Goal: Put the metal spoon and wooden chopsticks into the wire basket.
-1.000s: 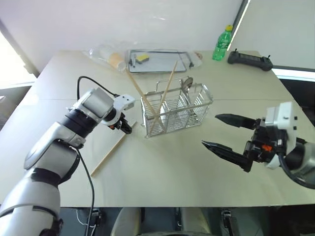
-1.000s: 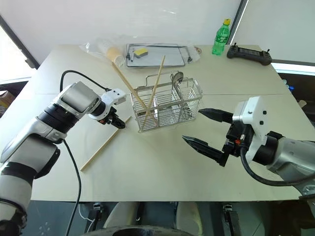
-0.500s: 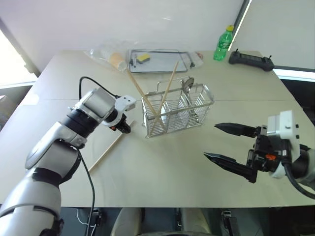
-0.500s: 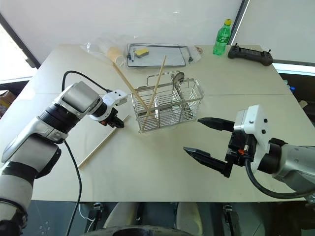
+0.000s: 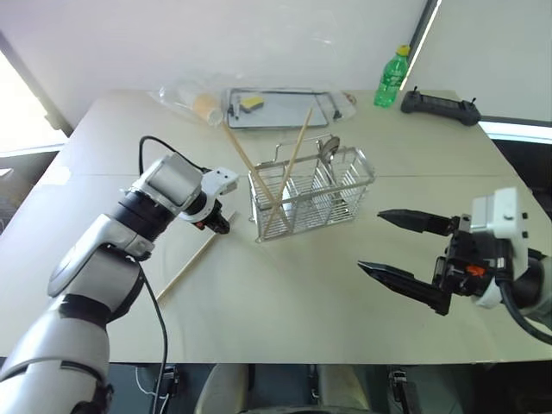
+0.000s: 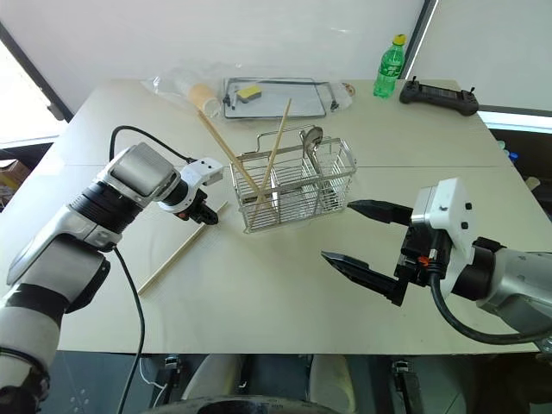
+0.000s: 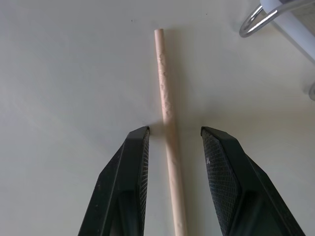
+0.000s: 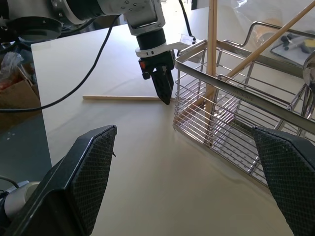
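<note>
A wire basket (image 5: 343, 185) stands mid-table. Two wooden chopsticks (image 5: 296, 157) lean crossed in it, and the metal spoon (image 5: 329, 147) stands in its right end. Another chopstick (image 5: 184, 269) lies flat on the table to the basket's left. My left gripper (image 5: 221, 228) points down over that chopstick's far end. In the left wrist view its fingers (image 7: 133, 167) stand open on either side of the chopstick (image 7: 166, 98), with a gap on each side. My right gripper (image 5: 371, 240) hovers wide open and empty to the right of the basket.
A flat metal tray (image 5: 285, 119) with a yellow sponge sits at the back, beside a clear plastic bag with a cup (image 5: 197, 97). A green bottle (image 5: 391, 76) and a black controller (image 5: 438, 105) stand at the back right. Bare table lies in front of the basket.
</note>
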Motion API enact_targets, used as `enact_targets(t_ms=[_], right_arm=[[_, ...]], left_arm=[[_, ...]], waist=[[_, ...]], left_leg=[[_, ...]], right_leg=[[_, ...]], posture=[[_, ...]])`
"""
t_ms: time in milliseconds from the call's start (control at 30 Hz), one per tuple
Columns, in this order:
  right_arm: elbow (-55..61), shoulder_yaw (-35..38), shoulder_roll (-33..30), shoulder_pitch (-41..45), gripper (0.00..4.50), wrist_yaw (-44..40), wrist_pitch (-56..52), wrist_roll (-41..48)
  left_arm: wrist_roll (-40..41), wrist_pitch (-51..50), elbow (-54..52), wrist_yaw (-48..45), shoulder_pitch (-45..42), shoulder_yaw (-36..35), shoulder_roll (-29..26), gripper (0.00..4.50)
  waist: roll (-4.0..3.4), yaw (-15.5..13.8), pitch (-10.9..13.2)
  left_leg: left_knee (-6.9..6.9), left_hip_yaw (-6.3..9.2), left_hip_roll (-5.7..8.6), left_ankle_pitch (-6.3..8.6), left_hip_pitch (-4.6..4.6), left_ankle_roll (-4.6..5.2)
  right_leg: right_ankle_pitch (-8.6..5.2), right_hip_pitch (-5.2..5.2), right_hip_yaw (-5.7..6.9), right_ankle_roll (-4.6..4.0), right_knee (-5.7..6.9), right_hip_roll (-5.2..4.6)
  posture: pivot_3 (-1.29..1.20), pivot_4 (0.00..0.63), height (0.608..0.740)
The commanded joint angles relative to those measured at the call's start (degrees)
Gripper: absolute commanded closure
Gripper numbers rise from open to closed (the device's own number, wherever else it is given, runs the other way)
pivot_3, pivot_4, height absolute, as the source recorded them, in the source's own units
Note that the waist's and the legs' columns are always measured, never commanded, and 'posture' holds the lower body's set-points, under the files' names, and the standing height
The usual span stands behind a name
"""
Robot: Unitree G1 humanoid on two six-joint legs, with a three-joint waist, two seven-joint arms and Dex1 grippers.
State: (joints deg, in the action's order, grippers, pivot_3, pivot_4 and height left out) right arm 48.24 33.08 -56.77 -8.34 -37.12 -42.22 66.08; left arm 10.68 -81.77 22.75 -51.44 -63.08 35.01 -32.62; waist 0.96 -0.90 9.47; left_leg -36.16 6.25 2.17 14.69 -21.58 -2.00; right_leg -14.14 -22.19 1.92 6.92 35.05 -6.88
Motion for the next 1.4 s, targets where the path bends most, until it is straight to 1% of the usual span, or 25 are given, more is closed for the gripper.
enact_targets(t_ms=[33, 233, 333, 367, 400, 600, 733, 933, 1000, 1100, 1167, 1233, 1300, 1400], right_arm=[[0.6, 1.7, -0.5, 0.7, 0.00, 0.3, 0.8, 0.8], [0.5, 1.8, -0.3, 0.8, 0.00, 0.6, 0.9, 0.6], [0.3, 1.6, -0.3, 1.1, 0.00, 0.8, 0.9, 0.6], [0.3, 1.5, -0.3, 1.2, 0.00, 0.9, 0.9, 0.6], [0.2, 1.5, -0.4, 1.3, 0.00, 0.9, 0.9, 0.6], [-0.2, 1.5, -0.3, 1.7, 0.00, 0.9, 0.9, 0.7], [-0.5, 1.4, -0.3, 1.7, 0.00, 0.6, 1.0, 0.4], [-0.9, 1.1, -0.7, 1.9, 0.00, -0.3, 0.8, -0.1], [-1.1, 1.5, -1.0, 1.3, 0.00, -1.2, 0.5, -0.5], [-1.1, 2.3, -1.3, 0.0, 0.00, -2.8, 0.3, -1.1], [-1.2, 2.8, -1.3, -0.7, 0.00, -3.5, 0.3, -0.9], [-1.1, 3.1, -1.5, -1.2, 0.00, -4.3, 0.2, -1.0], [-1.1, 3.2, -1.6, -1.7, 0.00, -5.1, 0.2, -1.4], [-1.9, 4.3, -0.5, -3.8, 0.00, -7.8, 1.3, -3.6]], left_arm=[[0.3, 0.3, 2.0, 0.3, 2.4, 1.3, 1.4, 2.75], [0.3, 0.6, 3.0, 0.5, 2.2, 0.9, 1.9, 2.75], [0.4, 0.8, 3.3, 0.4, 2.0, 0.7, 1.9, 3.59], [0.4, 0.8, 3.4, 0.4, 1.9, 0.7, 1.9, 4.13], [0.5, 0.8, 3.5, 0.4, 1.8, 0.6, 1.9, 4.48], [0.5, 0.2, 3.8, 0.5, 1.6, -0.2, 2.1, 4.48], [1.0, -1.0, 3.5, 1.2, 1.7, -2.1, 1.9, 4.48], [1.2, -2.3, 5.8, 3.5, -1.4, -8.7, 2.1, 4.48], [1.0, -1.7, 8.6, 5.2, -4.0, -13.4, 1.9, 4.48], [0.3, 2.4, 13.9, 9.0, -8.0, -20.0, 0.7, 4.48], [-0.6, 8.5, 18.2, 12.8, -10.3, -24.3, -0.4, 4.48], [-0.1, 15.5, 23.5, 18.4, -13.0, -31.2, -1.3, 4.48], [0.8, 25.0, 27.1, 23.5, -15.0, -37.4, -2.2, 4.48], [2.9, 42.7, 28.9, 31.4, -17.2, -46.5, -2.9, 4.48]], waist=[[-0.09, 0.0, -0.1], [-0.36, 0.0, -0.3], [-0.37, 0.1, -0.3], [-0.36, 0.1, -0.3], [-0.37, 0.1, -0.3], [-0.37, -0.1, -0.3], [-0.36, 0.0, -0.3], [-0.22, 0.0, -0.2], [-0.12, 0.0, -0.1], [0.41, 0.1, 0.2], [0.45, 0.2, 0.2], [0.44, 0.3, 0.2], [0.44, 0.2, 0.2], [0.46, 0.1, 0.2]], left_leg=[[0.00, 0.00, 0.00, 0.00, 0.02, 0.00], [-0.01, -0.01, 0.00, 0.00, 0.06, 0.00], [-0.01, -0.01, 0.00, 0.00, 0.06, -0.01], [0.00, -0.01, 0.00, 0.00, 0.05, 0.00], [0.01, -0.01, 0.00, 0.00, 0.04, -0.01], [0.03, -0.01, 0.04, 0.01, -0.04, 0.00], [0.03, -0.02, 0.04, 0.01, -0.03, 0.00], [0.04, 0.01, 0.04, 0.01, -0.16, -0.01], [0.03, 0.02, 0.05, 0.01, -0.28, 0.00], [-0.02, 0.11, 0.09, 0.00, -0.59, 0.00], [-0.02, 0.19, 0.08, -0.01, -0.71, -0.01], [0.03, 0.12, 0.09, -0.01, -0.69, -0.01], [0.09, 0.11, 0.09, 0.00, -0.69, -0.02], [0.10, 0.14, 0.08, 0.00, -0.68, -0.03]], right_leg=[[-0.02, 0.02, 0.00, 0.01, 0.00, -0.01], [-0.03, 0.05, 0.00, 0.00, 0.00, -0.02], [-0.03, 0.05, 0.00, 0.00, 0.00, -0.02], [-0.03, 0.03, 0.00, 0.00, 0.00, -0.02], [-0.03, 0.02, 0.00, 0.00, -0.02, -0.02], [-0.03, 0.00, 0.00, 0.01, -0.07, -0.06], [-0.06, 0.00, 0.00, 0.05, -0.07, -0.06], [-0.05, -0.12, 0.02, 0.06, -0.08, -0.06], [-0.03, -0.22, 0.04, 0.08, -0.08, -0.05], [0.11, -0.50, 0.13, 0.22, -0.04, 0.05], [0.18, -0.59, 0.19, 0.13, -0.05, 0.09], [0.20, -0.60, 0.16, 0.10, -0.07, 0.06], [0.20, -0.62, 0.16, 0.11, -0.09, 0.06], [0.21, -0.62, 0.18, 0.11, -0.08, 0.06]], posture=[[0.00, 0.150, 0.703], [0.00, 0.150, 0.703], [0.00, 0.150, 0.703], [0.00, 0.150, 0.703], [0.00, 0.150, 0.703], [0.00, 0.150, 0.703], [0.00, 0.150, 0.703], [0.00, 0.150, 0.703], [0.00, 0.150, 0.703], [0.00, 0.150, 0.703], [0.00, 0.150, 0.703], [0.00, 0.150, 0.703], [0.00, 0.150, 0.703], [0.00, 0.150, 0.703]])
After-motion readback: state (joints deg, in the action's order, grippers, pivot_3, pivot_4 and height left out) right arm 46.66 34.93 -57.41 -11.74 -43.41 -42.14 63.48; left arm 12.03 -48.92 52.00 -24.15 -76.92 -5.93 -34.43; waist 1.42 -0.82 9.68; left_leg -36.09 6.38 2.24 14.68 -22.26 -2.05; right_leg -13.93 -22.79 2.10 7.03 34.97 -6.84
